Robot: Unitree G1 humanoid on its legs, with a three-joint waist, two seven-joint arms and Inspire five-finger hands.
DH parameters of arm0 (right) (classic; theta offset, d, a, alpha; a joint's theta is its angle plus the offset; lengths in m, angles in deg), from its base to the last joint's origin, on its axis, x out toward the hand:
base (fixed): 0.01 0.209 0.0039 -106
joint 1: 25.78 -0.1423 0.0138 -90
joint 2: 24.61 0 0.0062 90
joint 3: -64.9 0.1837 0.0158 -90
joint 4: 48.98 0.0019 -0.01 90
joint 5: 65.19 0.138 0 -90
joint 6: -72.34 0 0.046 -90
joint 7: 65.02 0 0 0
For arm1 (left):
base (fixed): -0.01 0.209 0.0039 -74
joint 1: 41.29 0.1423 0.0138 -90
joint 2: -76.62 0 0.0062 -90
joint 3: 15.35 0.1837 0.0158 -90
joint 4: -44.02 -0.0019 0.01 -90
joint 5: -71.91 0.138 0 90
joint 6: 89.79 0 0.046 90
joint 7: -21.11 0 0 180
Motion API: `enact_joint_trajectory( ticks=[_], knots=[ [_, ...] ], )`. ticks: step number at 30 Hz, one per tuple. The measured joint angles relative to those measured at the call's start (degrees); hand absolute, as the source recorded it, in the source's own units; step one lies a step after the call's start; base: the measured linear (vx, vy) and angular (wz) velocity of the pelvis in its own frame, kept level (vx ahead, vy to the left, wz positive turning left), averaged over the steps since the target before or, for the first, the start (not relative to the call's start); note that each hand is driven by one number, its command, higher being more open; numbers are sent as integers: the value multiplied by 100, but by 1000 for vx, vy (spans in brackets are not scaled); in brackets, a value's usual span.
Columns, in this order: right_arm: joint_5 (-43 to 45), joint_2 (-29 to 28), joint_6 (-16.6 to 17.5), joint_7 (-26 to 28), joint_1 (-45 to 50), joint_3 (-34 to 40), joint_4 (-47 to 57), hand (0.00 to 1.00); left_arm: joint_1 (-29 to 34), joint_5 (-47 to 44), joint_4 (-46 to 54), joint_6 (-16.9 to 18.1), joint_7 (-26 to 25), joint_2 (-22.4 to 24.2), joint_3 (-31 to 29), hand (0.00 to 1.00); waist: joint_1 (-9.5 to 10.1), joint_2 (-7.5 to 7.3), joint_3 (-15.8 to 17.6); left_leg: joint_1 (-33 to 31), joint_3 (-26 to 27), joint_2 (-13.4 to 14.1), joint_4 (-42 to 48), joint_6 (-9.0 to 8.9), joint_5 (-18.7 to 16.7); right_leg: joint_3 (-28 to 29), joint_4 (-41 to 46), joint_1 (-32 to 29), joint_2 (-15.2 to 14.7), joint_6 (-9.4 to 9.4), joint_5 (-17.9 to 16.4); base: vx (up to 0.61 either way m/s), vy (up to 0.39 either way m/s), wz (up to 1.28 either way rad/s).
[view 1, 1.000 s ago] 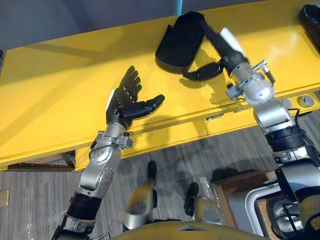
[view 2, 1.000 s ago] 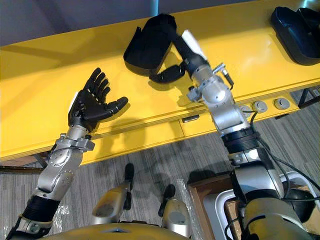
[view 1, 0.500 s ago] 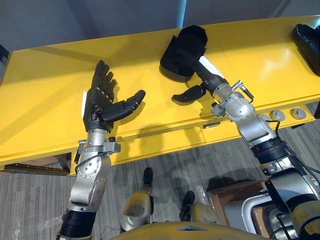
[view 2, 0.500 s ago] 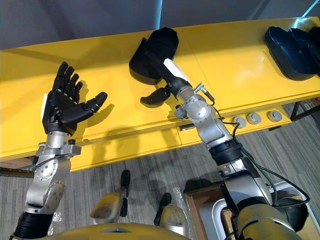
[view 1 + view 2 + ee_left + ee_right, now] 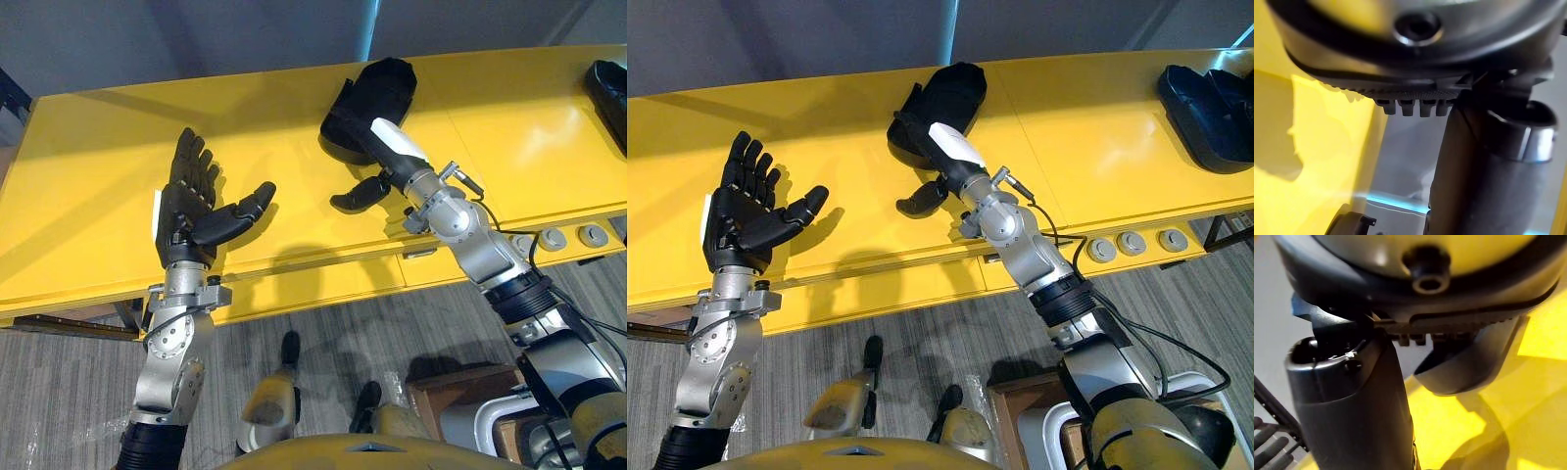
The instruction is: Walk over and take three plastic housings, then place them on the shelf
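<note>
Looks like we're on the first pick. Our right hand (image 5: 392, 157) is at the black plastic housing (image 5: 377, 88) on the yellow counter (image 5: 88, 196), but its fingers are still spread wide, so it's not gripping yet. Next up we'd want a firm hold, then a lift. Our left hand (image 5: 191, 201) hovers spread and empty. There are more housings (image 5: 1205, 98) at the far right end, and nothing seems to block us.

A single black plastic housing (image 5: 960, 88) at upper centre and a touching pair of housings (image 5: 1200, 108) at the upper right edge are counted, three in all. One yellow table (image 5: 823, 137) is counted. Three round sockets (image 5: 1132, 243) are counted along its front edge. Two hands are counted: left hand (image 5: 740, 215), right hand (image 5: 955, 152).
</note>
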Motion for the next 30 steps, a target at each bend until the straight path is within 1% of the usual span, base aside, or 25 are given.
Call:
enact_joint_trajectory(
  ticks=[2,3,7,11,12,13,14,19,25,27,30],
  knots=[
    [-90,4,-84,99,-1,-4,-37,0,0,0,0,0,8,0,7,100,-16,-1,-15,1,2,0,-4,-11,-9,0,0,0,0,0,0,0,0,0],
    [-282,4,-105,110,-32,-26,-37,0,0,0,0,0,9,0,17,100,-24,2,-24,2,3,1,-16,-34,-27,0,0,0,0,-2,-1,0,0,0],
    [-484,88,-181,218,-283,-155,-231,0,1,-1,-6,-2,34,-3,154,100,-26,11,-122,2,16,2,-18,-24,-34,1,-13,-3,2,-7,-5,0,0,0],
    [-503,202,-190,293,-339,-282,-257,0,1,-1,-7,-2,38,-6,192,100,-23,2,-180,4,28,1,-18,-18,-38,2,-16,-4,0,-7,-4,0,0,0],
    [-509,248,-148,302,-341,-291,-254,0,1,-1,-6,-2,41,-6,194,100,-22,3,-186,4,29,-1,-18,-18,-38,3,-17,-5,-2,-6,-4,0,0,0],
    [-589,299,-57,317,-349,-378,-227,0,2,-1,-7,-2,42,-13,192,100,-21,-1,-204,5,31,0,-18,-17,-38,2,-17,-4,-2,-6,-4,0,0,0],
    [-682,296,-40,321,-350,-422,-238,0,1,-1,-6,-2,48,-16,195,100,-20,-1,-224,8,33,0,-18,-17,-38,4,-16,-2,-2,-6,-4,0,0,0],
    [-705,418,285,348,-348,-515,-259,0,3,-2,-6,-2,71,-26,193,100,-16,4,-239,21,53,1,-20,-15,-45,18,-18,2,-5,-4,1,0,0,-1],
    [-703,900,849,352,-316,-622,-263,0,32,-4,-6,-2,159,-89,183,100,-15,-1,-251,22,106,0,-20,-1,-54,61,-97,10,-2,3,60,0,0,-5],
    [-701,996,1068,286,-203,-622,-266,0,150,-7,-6,-1,223,-139,182,100,-17,-36,-302,22,140,-2,-21,0,-71,86,-125,8,-4,8,73,15,-8,-6],
    [-703,1082,1275,185,-121,-623,-311,0,226,-9,-16,-3,284,-285,191,100,-16,-78,-330,26,149,-1,-20,-4,-80,90,-125,9,-3,7,73,10,-6,-1]
  ],
)
